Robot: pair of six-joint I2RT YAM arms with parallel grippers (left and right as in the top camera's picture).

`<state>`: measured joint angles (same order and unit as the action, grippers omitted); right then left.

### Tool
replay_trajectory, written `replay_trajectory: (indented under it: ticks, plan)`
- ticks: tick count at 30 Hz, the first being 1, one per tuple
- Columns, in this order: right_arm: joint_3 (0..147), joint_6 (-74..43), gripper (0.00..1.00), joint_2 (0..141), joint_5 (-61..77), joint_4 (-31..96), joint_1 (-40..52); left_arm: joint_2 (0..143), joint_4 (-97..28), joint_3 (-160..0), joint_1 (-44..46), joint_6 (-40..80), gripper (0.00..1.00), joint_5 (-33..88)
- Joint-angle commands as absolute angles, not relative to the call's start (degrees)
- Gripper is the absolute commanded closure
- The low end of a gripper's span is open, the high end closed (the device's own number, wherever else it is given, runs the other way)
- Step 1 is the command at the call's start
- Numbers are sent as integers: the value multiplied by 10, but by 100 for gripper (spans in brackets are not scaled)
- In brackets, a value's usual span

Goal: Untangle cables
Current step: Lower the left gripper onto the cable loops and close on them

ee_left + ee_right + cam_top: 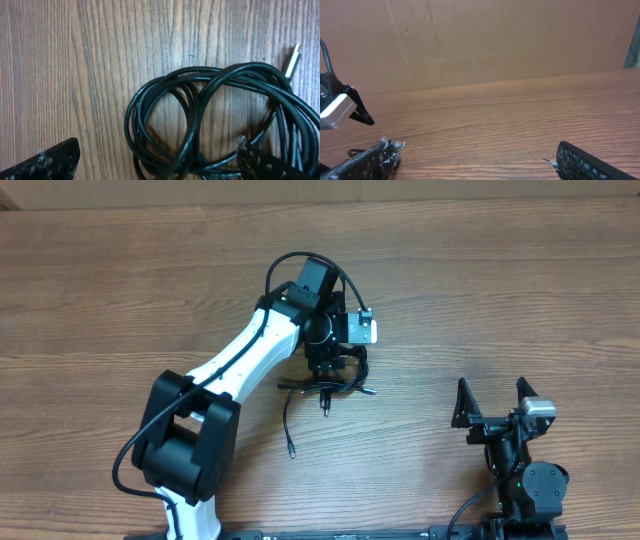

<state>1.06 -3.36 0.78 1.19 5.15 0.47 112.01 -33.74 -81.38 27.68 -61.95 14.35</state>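
The cables (pixel 330 388) lay in a tangled black coil on the wooden table (pixel 120 280), which had a brown cardboard wall (pixel 520 40) behind it. Seen from overhead, the left arm (pixel 240 355) hid part of the coil. The left gripper (pixel 155 165) hung over the loops, spread wide and pinching nothing. A silver plug (pixel 292 62) stuck out past the coil. The right gripper (pixel 492 402), also spread and holding nothing, sat well apart from the cables.

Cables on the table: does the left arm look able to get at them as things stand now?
Probably yes. The left hand hangs open directly above the cables, its fingers straddle part of the tangle, and nothing lies between hand and cables.
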Motion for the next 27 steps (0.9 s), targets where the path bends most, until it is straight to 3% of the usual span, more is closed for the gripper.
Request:
replay_trajectory:
  ticks: [1,12,23,27]
  plan:
    - [5,-31,0,2,7,48,8,1145,-326,-823,278,-633,1,146]
    - [5,-31,0,2,7,48,8,1150,-305,-823,277,-649,0,144]
    - [5,-31,0,2,7,48,8,1151,-320,-822,276,-658,26,146]
    - [5,-31,0,2,7,48,8,1151,-325,-822,271,-658,32,146]
